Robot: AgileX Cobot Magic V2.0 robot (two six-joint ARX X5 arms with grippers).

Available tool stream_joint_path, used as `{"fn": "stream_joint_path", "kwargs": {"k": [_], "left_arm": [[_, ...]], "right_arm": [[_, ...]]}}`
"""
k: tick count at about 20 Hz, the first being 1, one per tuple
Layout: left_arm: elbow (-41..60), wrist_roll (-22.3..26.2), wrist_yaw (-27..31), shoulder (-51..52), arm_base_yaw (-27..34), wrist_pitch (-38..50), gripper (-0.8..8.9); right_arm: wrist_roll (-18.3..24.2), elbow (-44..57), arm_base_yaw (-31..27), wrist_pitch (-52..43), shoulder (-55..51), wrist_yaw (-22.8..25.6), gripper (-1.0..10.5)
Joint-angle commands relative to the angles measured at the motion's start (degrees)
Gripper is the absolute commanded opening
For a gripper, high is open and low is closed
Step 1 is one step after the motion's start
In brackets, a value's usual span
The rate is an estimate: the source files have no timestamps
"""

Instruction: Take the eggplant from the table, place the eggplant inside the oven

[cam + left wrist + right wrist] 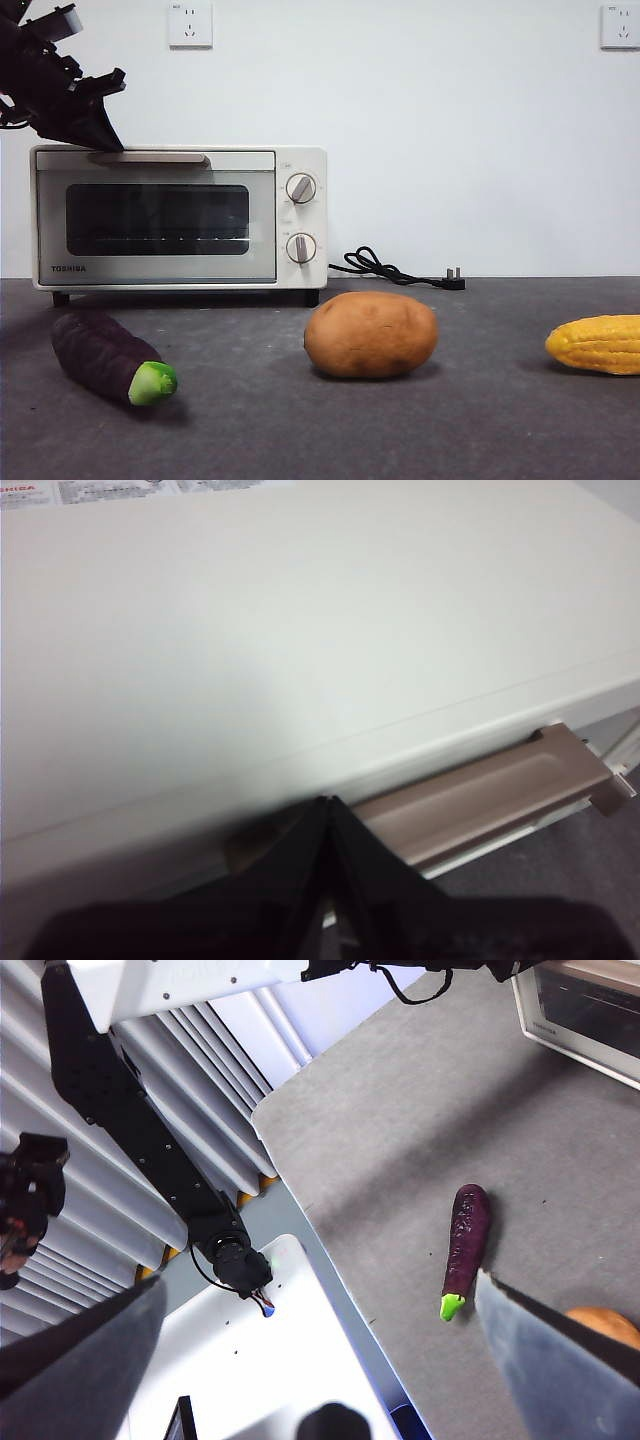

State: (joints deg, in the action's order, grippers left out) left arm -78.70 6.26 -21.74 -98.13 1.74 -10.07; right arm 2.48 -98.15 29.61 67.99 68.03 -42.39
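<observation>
The dark purple, matte toy eggplant (105,357) with its bright green stem cap lies on the flat dark grey table (300,430), in front of the left end of the small cream-white toaster oven (180,217) and well below the left gripper (108,140). That gripper hangs at the oven's top front edge, its two black jaws pressed together into a point just above the left end of the pale brown bar handle (490,795). In the right wrist view the right gripper (320,1360) is held high above the table with its jaws spread wide; the eggplant (465,1245) lies far below, between them in the picture, untouched.

The oven door is closed, and "TOSHIBA" is printed at the lower left corner of its frame. Two round knobs (301,188) sit one above the other on its right panel. Two white wall sockets (190,24) sit high on the wall.

A brown potato (371,334) rests to the right of the eggplant with bare table between them, and a yellow corn cob (598,344) lies at the right edge. A black power cord (385,268) with its plug lies loose behind the potato.
</observation>
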Motion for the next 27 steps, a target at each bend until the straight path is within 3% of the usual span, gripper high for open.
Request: {"fn": "stream_joint_path", "kwargs": {"k": [1,10,18,27], "left_arm": [[0.9,3.1,-1.8,-1.4,-0.6,-5.0,-0.06],[0.9,4.4,-3.3,-1.4,-4.0,-15.3,-0.06],[0.9,3.3,-10.4,-1.4,-7.1,-25.0,-0.06],[0.9,2.7,-10.4,-1.3,-10.3,-34.4,-0.06]], "right_arm": [[0.8,-0.3,0.1,-0.5,0.1,0.5,6.3],[0.9,-0.3,0.1,-0.6,0.1,1.5,6.3],[2.2,-0.3,0.1,-0.5,0.1,4.6,6.3],[2.3,-0.3,0.1,-0.5,0.1,5.0,6.3]]}}
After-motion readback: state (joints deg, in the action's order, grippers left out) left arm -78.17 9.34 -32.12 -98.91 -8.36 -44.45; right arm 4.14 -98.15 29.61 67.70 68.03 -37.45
